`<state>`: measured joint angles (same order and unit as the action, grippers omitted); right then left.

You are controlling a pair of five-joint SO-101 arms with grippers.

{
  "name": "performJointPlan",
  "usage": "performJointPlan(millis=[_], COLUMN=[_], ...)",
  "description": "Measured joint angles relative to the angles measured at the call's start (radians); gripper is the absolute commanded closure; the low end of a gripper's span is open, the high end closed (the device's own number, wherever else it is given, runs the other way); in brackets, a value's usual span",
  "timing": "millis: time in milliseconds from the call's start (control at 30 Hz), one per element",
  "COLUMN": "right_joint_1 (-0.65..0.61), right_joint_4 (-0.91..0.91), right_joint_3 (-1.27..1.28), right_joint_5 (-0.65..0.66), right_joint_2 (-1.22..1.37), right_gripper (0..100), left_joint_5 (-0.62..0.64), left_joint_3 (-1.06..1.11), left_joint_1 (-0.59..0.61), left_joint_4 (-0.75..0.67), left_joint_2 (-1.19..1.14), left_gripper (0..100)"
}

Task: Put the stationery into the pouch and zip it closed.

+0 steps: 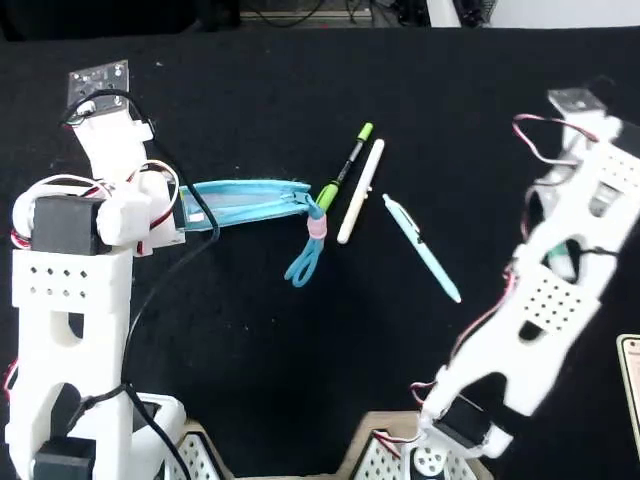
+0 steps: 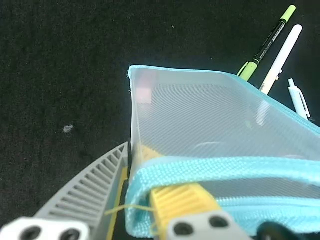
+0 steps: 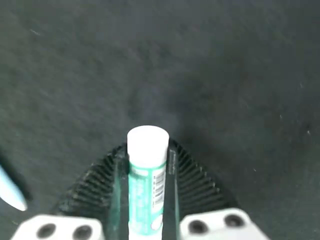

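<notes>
A light blue mesh pouch [image 1: 245, 201] is held upright left of centre. My left gripper [image 1: 178, 217] is shut on its left end, and in the left wrist view the fingers [image 2: 95, 185] clamp the pouch [image 2: 210, 125] by its zipper edge. The zipper pull's blue loop [image 1: 305, 262] hangs at the pouch's right end. Beside that end lie a green-and-black pen [image 1: 345, 166], a white pen [image 1: 360, 190] and a light blue pen [image 1: 421, 248]. Above bare cloth at the right, my right gripper [image 3: 146, 160] is shut on a white-and-green glue stick [image 3: 147, 170].
Black cloth [image 1: 250, 340] covers the table. A card-like object [image 1: 631, 380] pokes in at the right edge. Both arm bases stand at the front edge, and the right arm [image 1: 560, 290] stretches along the right side. Cables trail over the left arm.
</notes>
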<state>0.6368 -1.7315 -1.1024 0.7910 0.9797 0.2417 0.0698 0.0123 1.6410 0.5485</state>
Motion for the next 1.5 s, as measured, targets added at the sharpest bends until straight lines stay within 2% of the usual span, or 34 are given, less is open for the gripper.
performJointPlan(millis=[200, 400, 667, 833, 1000, 1133, 1200, 1367, 1500], right_joint_1=[0.103, 0.150, 0.118, 0.089, 0.089, 0.078, 0.058, 0.005, -0.017], right_joint_4=[0.000, 0.000, 0.018, 0.269, 0.535, 0.660, 0.671, 0.635, 0.551], right_joint_3=[0.086, 0.239, 0.528, 0.741, 1.043, 1.237, 1.297, 1.315, 1.293], right_joint_5=[0.114, 0.137, -0.084, -0.087, -0.074, -0.054, -0.054, -0.048, -0.048], right_joint_2=[0.015, -0.029, -0.201, -0.275, -0.456, -0.585, -0.628, -0.674, -0.675], right_gripper=[98.7, 98.7, 98.7, 98.7, 97.9, 83.8, 80.5, 86.4, 80.5], left_joint_5=[0.000, 0.000, 0.000, 0.000, 0.000, 0.000, 0.000, 0.000, 0.000], left_joint_3=[0.000, 0.000, 0.000, 0.000, 0.000, 0.000, 0.000, 0.000, 0.000], left_joint_1=[0.000, 0.000, 0.000, 0.000, 0.000, 0.000, 0.000, 0.000, 0.000], left_joint_4=[0.000, 0.000, 0.000, 0.000, 0.000, 0.000, 0.000, 0.000, 0.000], left_joint_2=[0.000, 0.000, 0.000, 0.000, 0.000, 0.000, 0.000, 0.000, 0.000], left_gripper=[97, 97, 97, 97, 97, 97, 97, 97, 97])
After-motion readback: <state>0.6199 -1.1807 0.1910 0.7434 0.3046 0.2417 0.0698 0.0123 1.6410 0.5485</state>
